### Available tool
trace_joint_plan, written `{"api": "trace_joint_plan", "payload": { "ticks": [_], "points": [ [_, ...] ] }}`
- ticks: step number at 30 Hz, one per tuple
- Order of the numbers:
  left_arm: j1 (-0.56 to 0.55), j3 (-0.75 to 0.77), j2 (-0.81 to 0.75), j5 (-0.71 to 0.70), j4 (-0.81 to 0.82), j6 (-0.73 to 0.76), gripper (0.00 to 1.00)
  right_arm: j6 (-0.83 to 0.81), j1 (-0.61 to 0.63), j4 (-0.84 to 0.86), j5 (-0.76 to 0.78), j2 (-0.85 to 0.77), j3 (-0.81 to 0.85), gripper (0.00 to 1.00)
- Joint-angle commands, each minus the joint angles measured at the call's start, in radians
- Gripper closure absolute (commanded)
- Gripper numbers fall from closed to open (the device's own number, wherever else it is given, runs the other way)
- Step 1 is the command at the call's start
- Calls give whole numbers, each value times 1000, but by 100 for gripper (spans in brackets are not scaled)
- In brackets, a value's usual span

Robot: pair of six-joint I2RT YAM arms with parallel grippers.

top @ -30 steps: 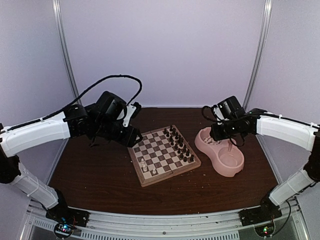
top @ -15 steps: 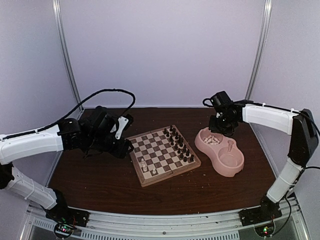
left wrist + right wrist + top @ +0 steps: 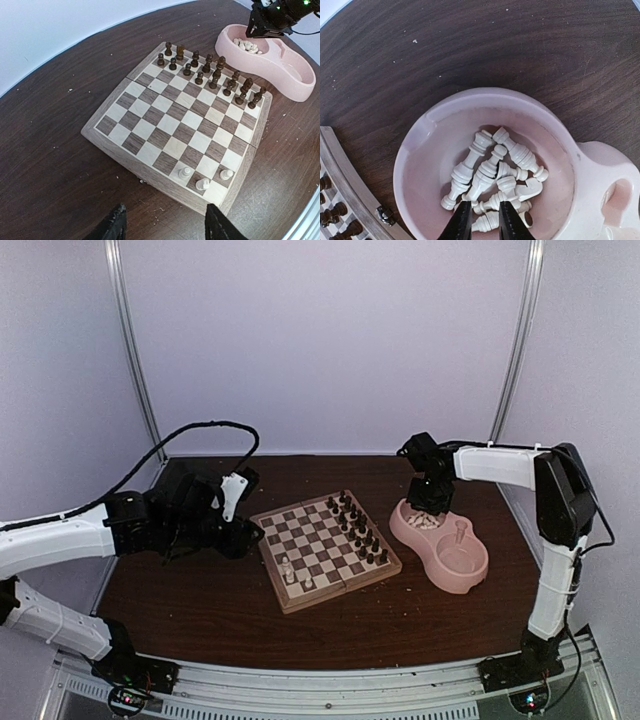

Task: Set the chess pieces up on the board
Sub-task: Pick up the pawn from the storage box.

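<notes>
Right hand has come down directly over the far cup of the pink bowl. The left hand has drawn back off the left edge of the board. Cream chess pieces: loose heap, lying crossed over one another in that cup. Three more stand upright on squares by the board's near edge; dark pieces are ranked in two rows along the opposite edge. Right fingers nearly together, a narrow slot over the heap's near side; cannot tell whether a piece is nipped. Judgement: take one outlying piece, grip across its stem rather than the tangle, and lift straight up so neighbours are not dragged out. Left hand spread, empty, well above the worktop beside the board.
</notes>
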Motion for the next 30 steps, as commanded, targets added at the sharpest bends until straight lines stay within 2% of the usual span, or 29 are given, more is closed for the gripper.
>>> {"api": "trace_joint_plan", "payload": {
  "ticks": [1, 13, 20, 23, 30],
  "points": [
    [-2, -6, 5, 19, 111, 24, 46, 24, -19, -42, 33, 72, 85, 78],
    [-2, 2, 20, -1, 106, 48, 46, 59, -30, -63, 3, 191, 129, 74],
    [-2, 0, 9, -24, 82, 69, 46, 89, -30, -32, -49, 218, 132, 81],
    [-2, 9, 14, -24, 71, 77, 46, 99, -33, -18, -64, 183, 115, 89],
    [-2, 40, 16, -1, 46, 74, 46, 29, -33, 154, -71, -15, -33, 87]
  ]
}}
